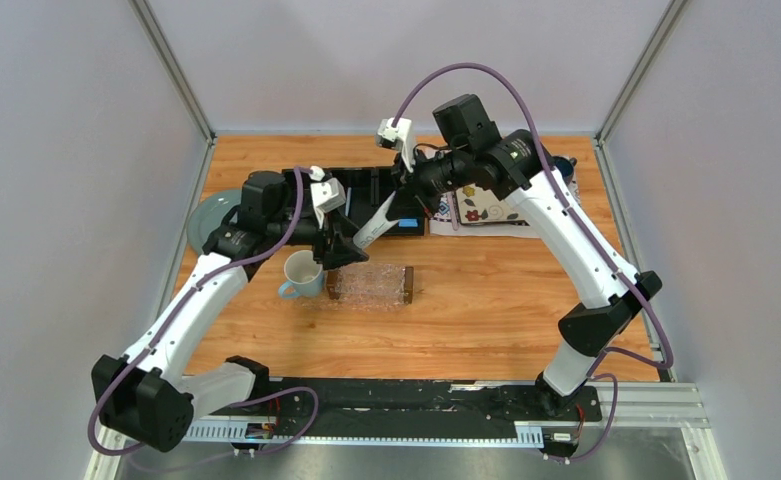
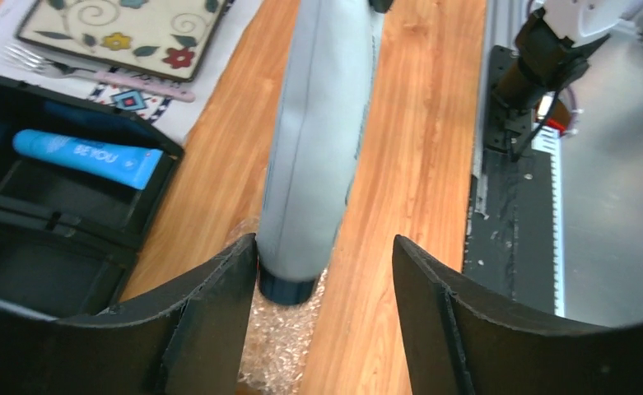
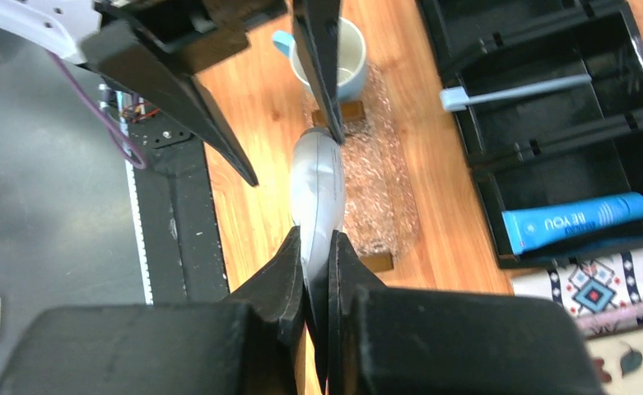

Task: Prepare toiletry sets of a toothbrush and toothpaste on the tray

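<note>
My right gripper (image 3: 316, 271) is shut on the flat crimped end of a pale grey toothpaste tube (image 3: 318, 189) and holds it slanted above the tray (image 1: 407, 284). The tube's dark cap (image 2: 287, 288) points down over the clear textured tray (image 2: 277, 346). My left gripper (image 2: 326, 280) is open around the cap end, its left finger beside the cap. The toothbrush (image 3: 515, 89) lies in a compartment of the black organizer (image 3: 548, 49). A blue toothpaste tube (image 3: 577, 220) lies in another compartment. In the top view the tube (image 1: 376, 228) spans between both grippers.
A pale blue mug (image 1: 302, 273) stands just left of the tray. The black organizer (image 1: 366, 190) sits behind it. A floral plate (image 1: 486, 207) on a patterned cloth lies at the back right, with a fork (image 2: 30, 58) beside it. A green plate (image 1: 206, 215) is at far left.
</note>
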`<state>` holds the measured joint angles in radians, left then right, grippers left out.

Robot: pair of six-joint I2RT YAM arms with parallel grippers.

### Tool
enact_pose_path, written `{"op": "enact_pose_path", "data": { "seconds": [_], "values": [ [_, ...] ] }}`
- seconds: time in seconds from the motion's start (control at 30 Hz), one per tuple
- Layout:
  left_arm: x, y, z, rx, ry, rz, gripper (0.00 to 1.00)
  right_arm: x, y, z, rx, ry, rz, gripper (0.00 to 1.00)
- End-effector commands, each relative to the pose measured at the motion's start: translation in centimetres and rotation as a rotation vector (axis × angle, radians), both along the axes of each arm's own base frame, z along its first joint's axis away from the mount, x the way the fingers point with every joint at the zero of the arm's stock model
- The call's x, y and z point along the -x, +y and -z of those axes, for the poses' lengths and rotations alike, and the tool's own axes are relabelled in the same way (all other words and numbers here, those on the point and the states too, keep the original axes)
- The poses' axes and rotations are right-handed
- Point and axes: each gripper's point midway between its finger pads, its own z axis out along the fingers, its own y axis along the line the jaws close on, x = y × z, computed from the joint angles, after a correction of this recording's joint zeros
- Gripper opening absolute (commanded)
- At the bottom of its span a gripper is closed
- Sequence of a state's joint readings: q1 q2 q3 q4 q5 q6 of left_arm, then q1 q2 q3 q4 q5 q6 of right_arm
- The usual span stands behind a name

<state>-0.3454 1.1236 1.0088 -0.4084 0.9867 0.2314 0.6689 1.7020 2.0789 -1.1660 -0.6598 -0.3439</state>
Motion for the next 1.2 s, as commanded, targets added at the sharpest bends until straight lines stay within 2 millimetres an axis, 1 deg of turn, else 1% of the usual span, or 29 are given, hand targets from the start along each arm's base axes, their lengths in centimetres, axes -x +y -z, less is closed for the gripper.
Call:
{"op": "enact_pose_path", "data": {
  "seconds": [0.0, 0.03, 0.17, 0.2, 0.23, 0.3, 0.37, 0.43, 0.5, 0.53, 0.6, 0.63, 0.8, 0.83, 0.9, 1.0, 1.1, 1.17],
  "values": [
    [-1.0, 1.1, -2.1, -0.039, -0.137, -0.072, 0.71, -1.6, -1.4, -0.7, 0.044, -0.070, 0.110, 0.00],
    [-1.3, 1.5, -2.0, -0.057, -0.142, -0.102, 0.71, -1.7, -1.6, -0.6, 0.054, -0.068, 0.119, 0.00],
    [-2.1, 3.0, -2.9, -0.096, -0.222, -0.188, 0.72, -2.3, -2.1, -0.1, 0.086, -0.069, 0.162, 0.00],
    [-2.5, 3.6, -3.0, -0.120, -0.245, -0.223, 0.72, -2.5, -2.2, 0.2, 0.102, -0.071, 0.174, 0.00],
    [-2.5, 4.0, -2.8, -0.139, -0.252, -0.240, 0.72, -2.5, -2.5, 0.3, 0.118, -0.063, 0.184, 0.00],
    [-2.4, 4.9, -2.9, -0.171, -0.301, -0.268, 0.72, -2.9, -2.7, 1.3, 0.161, -0.050, 0.204, 0.00],
    [-2.3, 6.0, -2.6, -0.213, -0.327, -0.301, 0.72, -3.1, -2.9, 2.4, 0.197, -0.028, 0.220, 0.00],
    [-2.6, 7.2, -2.0, -0.260, -0.324, -0.352, 0.71, -3.3, -2.9, 3.3, 0.226, -0.022, 0.231, 0.00],
    [-2.8, 8.0, -1.7, -0.286, -0.319, -0.396, 0.71, -3.2, -2.7, 4.3, 0.255, -0.012, 0.234, 0.00],
    [-3.3, 8.8, -1.4, -0.310, -0.320, -0.440, 0.71, -3.3, -2.7, 4.6, 0.264, -0.013, 0.237, 0.00],
    [-3.4, 9.6, -1.0, -0.332, -0.320, -0.477, 0.71, -3.3, -2.3, 5.3, 0.288, -0.015, 0.238, 0.00],
    [-3.7, 10.4, -0.7, -0.352, -0.319, -0.513, 0.71, -3.3, -2.2, 5.5, 0.298, -0.014, 0.239, 0.00],
    [-4.5, 12.6, -0.4, -0.407, -0.326, -0.613, 0.71, -2.9, -1.4, 7.0, 0.369, -0.023, 0.230, 0.00],
    [-4.6, 13.0, -0.3, -0.414, -0.324, -0.631, 0.71, -3.0, -1.3, 7.6, 0.387, -0.015, 0.229, 0.00],
    [-4.9, 13.7, -0.1, -0.427, -0.320, -0.658, 0.71, -2.7, -1.1, 7.8, 0.406, -0.015, 0.224, 0.00],
    [-5.6, 14.9, 0.3, -0.444, -0.301, -0.707, 0.71, -2.4, -0.8, 8.6, 0.439, -0.003, 0.213, 0.00],
    [-6.2, 16.3, 0.7, -0.441, -0.271, -0.759, 0.71, -2.1, -0.6, 9.2, 0.461, 0.002, 0.200, 0.00],
    [-6.4, 16.8, 0.9, -0.437, -0.258, -0.780, 0.71, -1.8, -0.4, 9.6, 0.472, 0.007, 0.190, 0.00]
  ]
}}
